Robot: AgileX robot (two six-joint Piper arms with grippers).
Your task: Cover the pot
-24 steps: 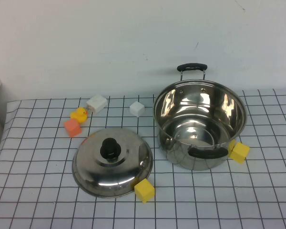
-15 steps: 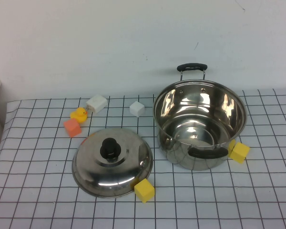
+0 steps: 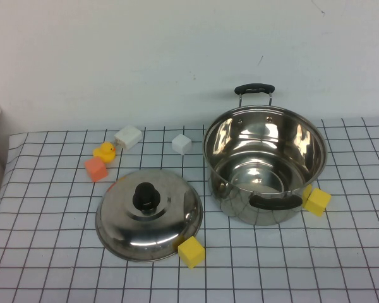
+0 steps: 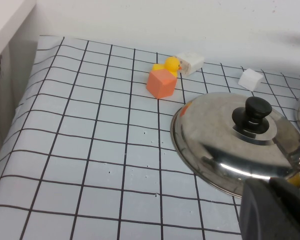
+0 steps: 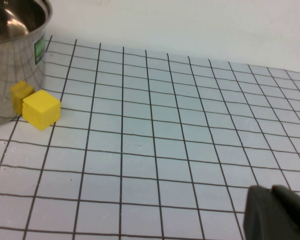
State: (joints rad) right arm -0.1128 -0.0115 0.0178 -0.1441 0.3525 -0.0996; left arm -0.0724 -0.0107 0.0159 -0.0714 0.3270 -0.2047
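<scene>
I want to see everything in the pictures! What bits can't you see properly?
- Left gripper: only a dark corner shows in the left wrist view; the picture edge cuts it off.
- Right gripper: same in the right wrist view.
- Both arms: outside the high view.
- Pot: its far outer wall is hidden by its own body.
- Lid: its underside faces the table.

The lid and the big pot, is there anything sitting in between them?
No. In the high view only bare checked cloth separates the lid from the pot. The left hand and right hand barely show at their wrist views' edges.
</scene>
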